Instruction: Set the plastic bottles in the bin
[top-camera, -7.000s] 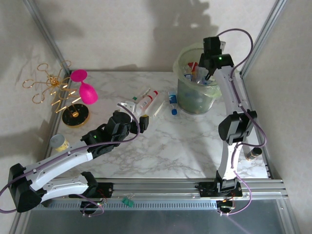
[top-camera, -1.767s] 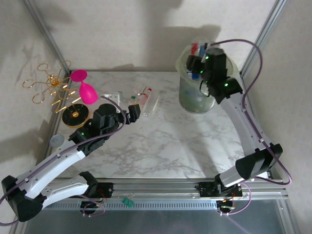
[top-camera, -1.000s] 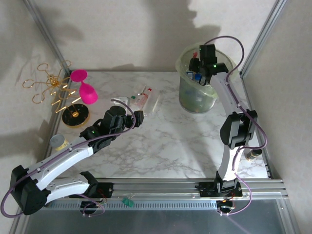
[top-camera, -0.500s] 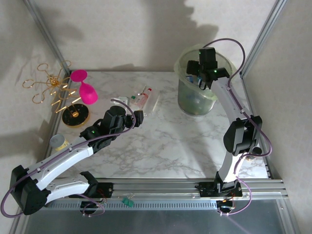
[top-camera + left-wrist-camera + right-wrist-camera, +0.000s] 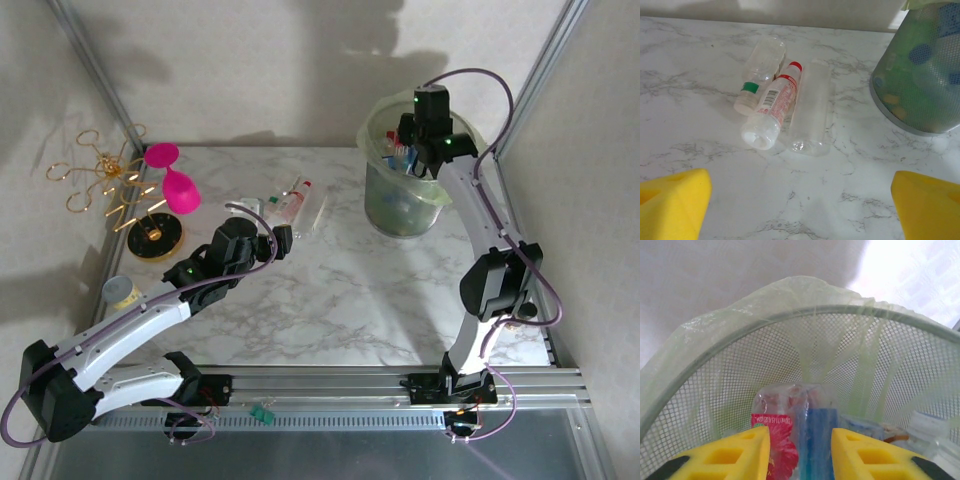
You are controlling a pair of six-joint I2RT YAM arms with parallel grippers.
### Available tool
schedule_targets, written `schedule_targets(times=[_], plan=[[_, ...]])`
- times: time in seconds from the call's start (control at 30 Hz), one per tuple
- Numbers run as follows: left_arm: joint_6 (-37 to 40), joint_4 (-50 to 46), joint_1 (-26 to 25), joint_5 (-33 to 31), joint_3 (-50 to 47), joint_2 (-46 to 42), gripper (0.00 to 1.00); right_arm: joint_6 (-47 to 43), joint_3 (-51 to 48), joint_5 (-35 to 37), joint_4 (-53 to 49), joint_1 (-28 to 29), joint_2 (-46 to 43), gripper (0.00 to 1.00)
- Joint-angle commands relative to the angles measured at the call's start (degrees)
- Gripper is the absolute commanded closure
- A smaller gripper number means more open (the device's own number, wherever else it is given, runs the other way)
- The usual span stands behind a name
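The right arm (image 5: 470, 200) is hanging over the bin (image 5: 398, 215), jaws partly open. The left arm (image 5: 150, 315) is hovering near three bottles (image 5: 772, 107), jaws open.

- The left arm (image 5: 130, 330) lies low, running from its base at the near left out towards the middle of the worktop (image 5: 350, 300), with its elbow folded back beside the base.
- The left gripper (image 5: 283, 243) faces the far side with its jaws spread wide. In the left wrist view its yellow fingertips (image 5: 675, 205) sit at the two bottom corners.
- The right arm (image 5: 482, 215) stands tall, its elbow out to the right and its forearm reaching up to the far right corner.
- The right gripper (image 5: 412, 150) slants forward and down from the raised wrist. Its yellow fingers (image 5: 730, 452) are drawn close together, with only a narrow slot between them.
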Motion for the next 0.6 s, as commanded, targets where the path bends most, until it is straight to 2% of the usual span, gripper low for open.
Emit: schedule_targets(times=[0.0, 0.2, 0.33, 0.4, 0.47, 0.57], plan=[[1.4, 0.4, -0.4, -1.8, -0.7, -1.1, 0.08, 0.9, 1.9, -1.0, -2.1, -0.3, 3.5, 0.7], [1.4, 0.3, -0.4, -1.9, -0.6, -1.2, 0.07, 1.7, -1.4, -2.5, -0.9, -0.3, 3.3, 0.74], [0.7, -0.7, -0.4, -1.6, 0.6, -0.8, 0.07, 1.8, 1.2, -2.6, -2.8, 0.0, 1.7, 0.72], [-0.1, -2.1, -0.4, -0.6, 2.3, -0.2, 0.07, 1.5, 3.0, -2.2, -3.1, 0.5, -0.6, 0.69], [-0.8, -4.2, -0.4, 1.7, 5.1, 1.5, 0.06, 1.5, 4.5, -2.4, -3.2, 1.1, -3.6, 0.58], [-1.8, -7.1, -0.4, 3.5, 9.3, 5.3, 0.06, 2.2, 4.0, -3.0, -2.9, 2.4, -8.1, 0.52]])
